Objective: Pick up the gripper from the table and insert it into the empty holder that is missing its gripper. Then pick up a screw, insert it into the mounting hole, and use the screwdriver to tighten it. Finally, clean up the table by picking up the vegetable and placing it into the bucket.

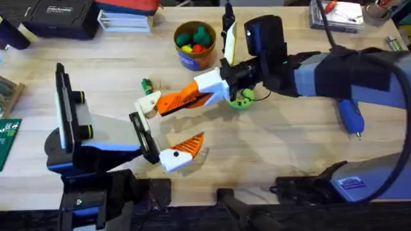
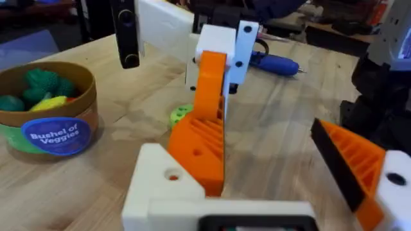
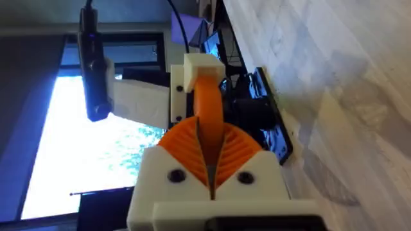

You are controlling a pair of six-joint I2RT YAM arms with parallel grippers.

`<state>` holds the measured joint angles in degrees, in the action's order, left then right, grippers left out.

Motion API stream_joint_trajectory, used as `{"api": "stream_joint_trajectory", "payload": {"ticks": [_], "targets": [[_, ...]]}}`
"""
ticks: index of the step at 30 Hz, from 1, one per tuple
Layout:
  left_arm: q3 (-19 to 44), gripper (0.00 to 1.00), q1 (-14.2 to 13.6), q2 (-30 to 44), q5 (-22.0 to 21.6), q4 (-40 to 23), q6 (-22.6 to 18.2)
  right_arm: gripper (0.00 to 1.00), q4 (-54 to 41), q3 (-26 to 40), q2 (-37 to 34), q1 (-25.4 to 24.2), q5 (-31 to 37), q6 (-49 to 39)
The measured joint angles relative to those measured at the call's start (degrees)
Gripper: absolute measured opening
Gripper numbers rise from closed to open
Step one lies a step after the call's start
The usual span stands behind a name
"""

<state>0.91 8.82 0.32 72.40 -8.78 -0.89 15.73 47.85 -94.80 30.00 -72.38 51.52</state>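
My right gripper (image 1: 215, 86) is shut on the loose gripper (image 1: 183, 98), an orange ribbed finger on a white base. It holds that base at the holder (image 1: 148, 104) on my left arm. In the left wrist view the white base (image 2: 160, 186) shows a small hole (image 2: 172, 174). My left gripper (image 1: 180, 125) stands open, its other orange finger (image 1: 186, 149) well apart. The blue screwdriver (image 1: 350, 115) lies at the right. The green vegetable (image 1: 146, 84) lies near the holder. The bucket (image 1: 194, 43) stands behind, holding toy vegetables. The screw is out of view.
A green disc with holes (image 1: 241, 100) lies under my right wrist. Boxes and cases line the table's far edge (image 1: 96, 19). A green circuit board (image 1: 8, 138) sits at the left edge. Bare wood lies between the screwdriver and my left gripper.
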Motion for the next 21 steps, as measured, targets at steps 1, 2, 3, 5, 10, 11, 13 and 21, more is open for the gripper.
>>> {"api": "stream_joint_trajectory", "payload": {"ticks": [1,2,3,5,10,11,13,21], "targets": [[0.0,0.986,0.0,0.0,0.0,0.0,0.3,0.011,0.2,0.0,-0.5,0.0,-0.1,0.2],[0.0,0.986,0.0,0.0,-0.2,0.0,0.7,0.011,0.5,0.1,-1.1,0.0,-0.4,0.6],[0.0,0.986,0.0,0.0,-0.2,0.0,1.1,0.011,0.9,0.1,-1.7,-0.1,-0.8,0.8],[0.0,0.985,0.0,0.1,-0.1,0.0,1.5,0.011,3.1,0.2,-3.0,-0.1,-1.7,1.6],[0.0,0.985,0.1,0.1,-0.6,0.1,2.0,0.01,11.8,0.4,-6.3,-0.2,-3.8,6.6],[0.0,0.985,0.1,0.1,-0.7,0.1,2.0,0.01,13.0,0.4,-6.4,-0.2,-3.8,7.4],[0.0,0.985,0.1,0.1,-0.9,0.2,1.8,0.01,14.8,0.4,-6.6,-0.2,-3.7,9.0],[0.0,0.985,0.7,0.1,-2.2,0.4,1.8,0.01,16.8,0.4,-6.8,0.9,-2.7,12.4]]}}
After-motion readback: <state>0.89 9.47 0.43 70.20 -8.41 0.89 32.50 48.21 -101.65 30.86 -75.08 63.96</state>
